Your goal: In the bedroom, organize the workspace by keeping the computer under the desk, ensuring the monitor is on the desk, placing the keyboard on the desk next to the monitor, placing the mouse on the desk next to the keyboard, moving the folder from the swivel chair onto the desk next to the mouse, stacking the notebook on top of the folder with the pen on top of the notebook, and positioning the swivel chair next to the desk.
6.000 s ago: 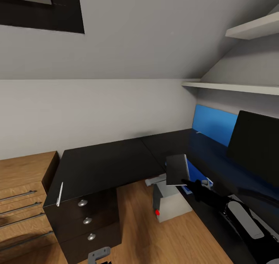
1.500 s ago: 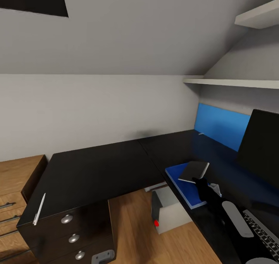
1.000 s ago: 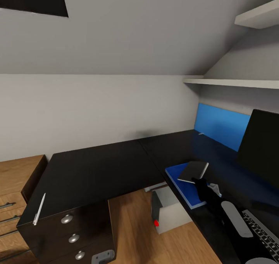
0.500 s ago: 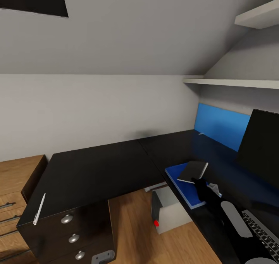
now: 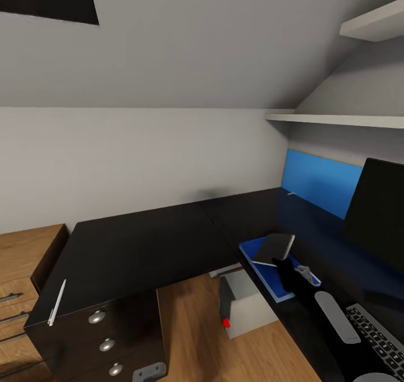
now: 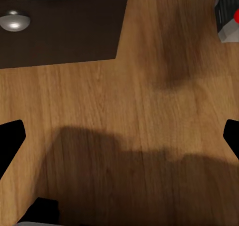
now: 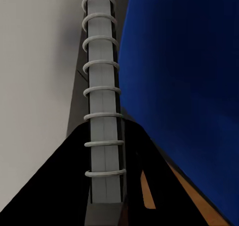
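Notebook tilts over the blue folder on my desk, its spiral edge clamped in my right gripper; left gripper jaws spread wide over bare floor.

The desk, L-shaped with a glossy black top, carries the blue folder near its inner edge, with the dark grey notebook tilted above it, one edge raised; its spiral binding runs beside the blue cover. The white pen lies at the near left corner above the knobbed drawers. The black monitor stands behind the keyboard, and the grey computer sits on the floor under the desk.
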Controlling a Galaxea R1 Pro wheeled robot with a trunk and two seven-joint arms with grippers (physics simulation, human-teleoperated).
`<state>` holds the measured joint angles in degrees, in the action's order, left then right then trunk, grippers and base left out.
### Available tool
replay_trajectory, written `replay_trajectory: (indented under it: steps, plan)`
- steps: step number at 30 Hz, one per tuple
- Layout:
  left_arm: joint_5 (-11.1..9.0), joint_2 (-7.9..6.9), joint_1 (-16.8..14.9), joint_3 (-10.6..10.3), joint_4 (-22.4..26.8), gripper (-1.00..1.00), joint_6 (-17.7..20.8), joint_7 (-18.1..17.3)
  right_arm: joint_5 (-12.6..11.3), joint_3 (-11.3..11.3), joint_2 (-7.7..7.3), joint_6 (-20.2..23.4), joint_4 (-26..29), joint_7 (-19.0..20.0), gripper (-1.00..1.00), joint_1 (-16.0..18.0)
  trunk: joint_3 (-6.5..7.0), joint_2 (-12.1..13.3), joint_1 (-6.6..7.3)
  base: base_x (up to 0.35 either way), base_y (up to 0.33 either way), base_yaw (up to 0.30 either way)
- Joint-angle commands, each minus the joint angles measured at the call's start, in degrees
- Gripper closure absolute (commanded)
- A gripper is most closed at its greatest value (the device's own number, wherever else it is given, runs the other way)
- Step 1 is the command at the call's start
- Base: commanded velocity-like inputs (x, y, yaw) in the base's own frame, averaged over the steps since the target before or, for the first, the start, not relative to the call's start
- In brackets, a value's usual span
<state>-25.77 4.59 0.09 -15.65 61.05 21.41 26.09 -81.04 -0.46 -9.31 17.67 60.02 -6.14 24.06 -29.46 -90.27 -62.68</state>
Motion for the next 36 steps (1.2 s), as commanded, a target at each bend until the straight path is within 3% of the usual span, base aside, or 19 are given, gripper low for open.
replay_trajectory:
  steps: [1, 36]
  plan:
    - [-0.52, -0.02, 0.0, -0.09, 0.12, -1.0, 0.12, 0.45, -0.7, 0.04, 0.0, 0.17, 0.09, -0.27, 1.0, 0.02, -0.05, -0.03, 0.0, 0.0, 0.0, 0.0]
    - [-0.51, -0.02, 0.0, -0.09, 0.12, -1.0, 0.12, 0.45, -0.7, -0.41, -0.02, 0.05, 0.09, -0.52, 1.0, 0.02, -0.05, -0.03, 0.0, 0.0, 0.0, 0.0]
